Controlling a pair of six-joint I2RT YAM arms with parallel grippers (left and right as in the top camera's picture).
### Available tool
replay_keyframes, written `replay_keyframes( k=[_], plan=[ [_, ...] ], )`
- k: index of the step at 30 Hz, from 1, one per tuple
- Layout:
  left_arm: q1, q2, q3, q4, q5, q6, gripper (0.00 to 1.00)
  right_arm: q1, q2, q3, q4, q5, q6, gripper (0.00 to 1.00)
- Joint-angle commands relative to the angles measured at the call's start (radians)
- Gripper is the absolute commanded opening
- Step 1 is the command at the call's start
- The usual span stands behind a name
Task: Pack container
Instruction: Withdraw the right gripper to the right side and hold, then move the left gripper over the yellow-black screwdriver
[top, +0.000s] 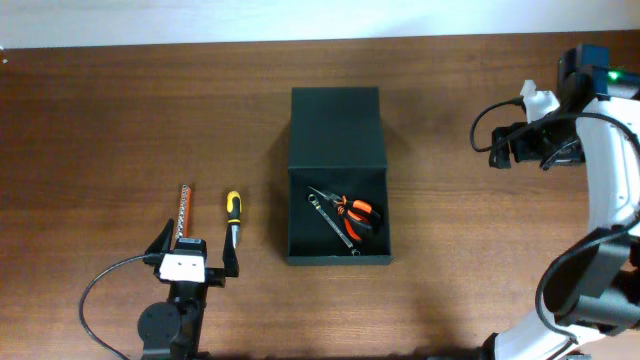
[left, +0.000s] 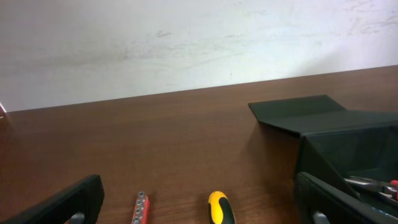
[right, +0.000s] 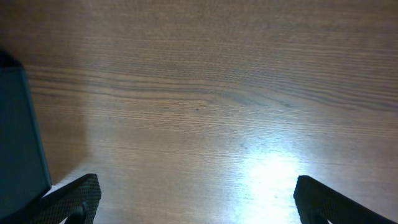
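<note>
Currently the container (top: 305, 242) sits mid-frame in the overhead view, its lid (top: 335, 120) folded flat toward the top so the bay is open from above; pliers (top: 360, 215) and a wrench (top: 327, 213) lie in its lower half, so packing looks part done. A screwdriver (top: 232, 212) and a bit holder (top: 185, 208) lie side by side on the table (top: 100, 120), left of the box, both loose. The left gripper (top: 197, 248) is at lower left, just below them, jaws spread wide and empty; the wrist view frames both tools between its fingers (left: 65, 204), so it's probably lining up a pick. The right gripper (right: 196, 183) is at upper right, well apart from the box, also wide open and empty over bare wood; my guess is it's parked clear.
</note>
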Motion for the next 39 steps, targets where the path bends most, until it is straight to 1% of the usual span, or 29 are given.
replay_keyframes(
  k=[1,9,12,16,17,20,23,26,28,30,31,33,36,37,38,39],
  plan=[
    [0.006,-0.005,-0.004,-0.004,-0.007,0.02,0.99,-0.003,0.024,-0.003,0.016,-0.013,-0.016,0.99],
    [0.007,-0.005,-0.004,-0.003,-0.007,0.02,0.99,-0.003,0.027,-0.003,0.017,-0.013,-0.015,0.99],
    [0.006,-0.005,-0.004,0.034,-0.007,0.019,0.99,-0.003,0.027,-0.003,0.022,-0.013,-0.016,0.99],
    [0.006,-0.005,-0.003,0.039,-0.001,0.012,0.99,-0.003,0.027,-0.003,0.026,-0.013,-0.015,0.99],
    [0.007,-0.005,-0.001,0.043,0.061,0.0,0.99,-0.003,0.027,-0.003,0.026,-0.013,-0.016,0.99],
    [0.006,-0.005,0.029,0.038,0.154,0.0,0.99,-0.002,0.027,-0.003,0.026,-0.013,-0.016,0.99],
    [0.007,0.002,0.1,-0.006,0.147,0.001,0.99,-0.003,0.027,-0.003,0.026,-0.013,-0.015,0.99],
    [0.007,0.055,0.23,-0.118,0.006,0.031,0.99,-0.002,0.027,-0.003,0.026,-0.013,-0.016,0.99],
    [0.007,0.129,0.341,-0.203,-0.117,0.046,0.99,-0.002,0.027,-0.003,0.026,-0.013,-0.016,0.99],
    [0.006,0.241,0.481,-0.286,-0.173,0.046,0.99,-0.002,0.027,-0.003,0.026,-0.013,-0.016,0.99],
    [0.007,0.296,0.545,-0.318,-0.171,0.045,0.99,-0.002,0.027,-0.003,0.026,-0.013,-0.015,0.99],
    [0.006,0.443,0.703,-0.407,-0.115,0.046,0.99,-0.002,0.027,-0.003,0.026,-0.013,-0.016,0.99],
    [0.006,0.679,0.956,-0.597,0.128,0.046,0.99,-0.002,0.027,-0.003,0.026,-0.013,-0.016,0.99],
    [0.006,0.723,1.002,-0.632,0.172,0.046,0.99,-0.002,0.027,-0.003,0.026,-0.013,-0.016,0.99],
    [0.006,0.811,1.081,-0.69,0.236,0.045,0.99,-0.002,0.027,-0.003,0.026,-0.013,-0.016,0.99],
    [0.006,0.851,1.108,-0.71,0.274,0.044,0.99,-0.002,0.027,-0.003,0.026,-0.013,-0.016,0.99]
  ],
)
